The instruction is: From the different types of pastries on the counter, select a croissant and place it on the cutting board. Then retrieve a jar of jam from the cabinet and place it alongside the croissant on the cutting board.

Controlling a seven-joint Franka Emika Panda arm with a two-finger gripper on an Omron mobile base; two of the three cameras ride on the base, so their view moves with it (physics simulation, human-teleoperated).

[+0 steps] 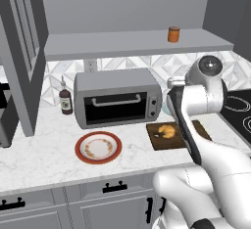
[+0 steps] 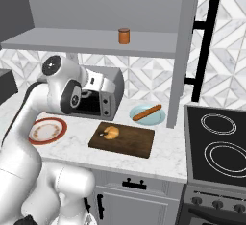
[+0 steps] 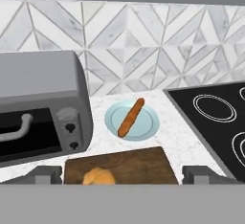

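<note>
My gripper (image 3: 122,174) hangs wide open and empty above the cutting board (image 3: 139,165). I see the croissant (image 3: 98,176) lying on that board's far left part. Just beyond the board sits the stick pastry (image 3: 130,117) on a pale blue plate (image 3: 149,123). High above the board, the jar of jam (image 2: 124,36) stands on the cabinet (image 2: 72,43) shelf.

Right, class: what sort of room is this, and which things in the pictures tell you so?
A kitchen, a rendered one. A toaster oven stands on a marbled counter with drawers below, a black stovetop sits beside it, and a croissant lies on a cutting board.
</note>
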